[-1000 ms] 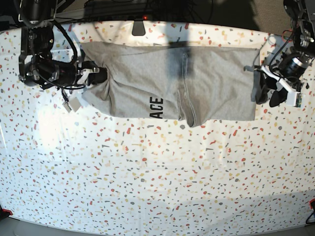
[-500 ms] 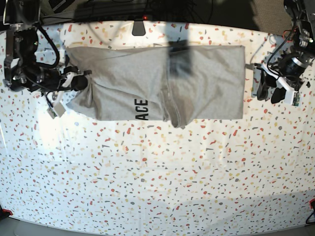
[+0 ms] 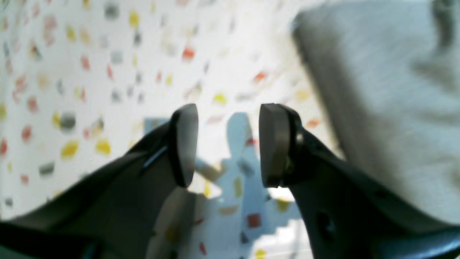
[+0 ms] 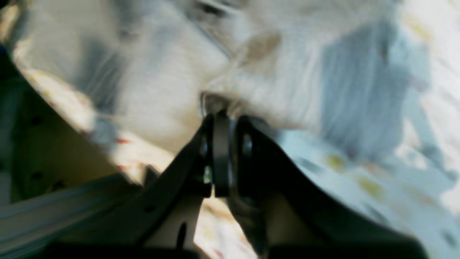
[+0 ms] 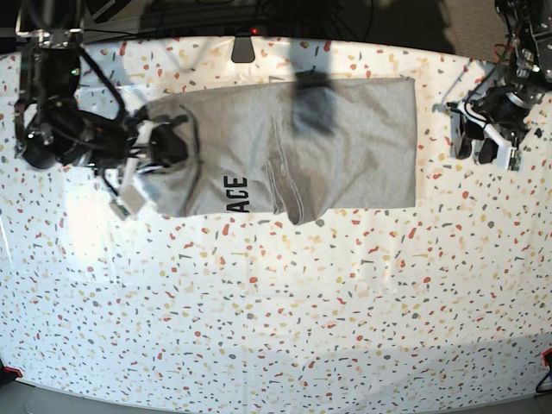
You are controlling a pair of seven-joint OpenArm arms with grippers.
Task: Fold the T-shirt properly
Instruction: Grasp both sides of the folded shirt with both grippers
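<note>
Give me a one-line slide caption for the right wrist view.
Right gripper pinching a bunched edge of the grey T-shirt above the speckled table.

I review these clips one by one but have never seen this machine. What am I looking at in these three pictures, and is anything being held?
Two robot arms work over a speckled table. The base view looks down from above; the other two come from cameras on each arm's wrist. A grey T-shirt, partly folded with black letters showing, lies near the far edge. The right gripper, on the base view's left, is pinched shut on the T-shirt's edge. The left gripper, on that view's right, stands open beside the shirt, holding nothing.
</note>
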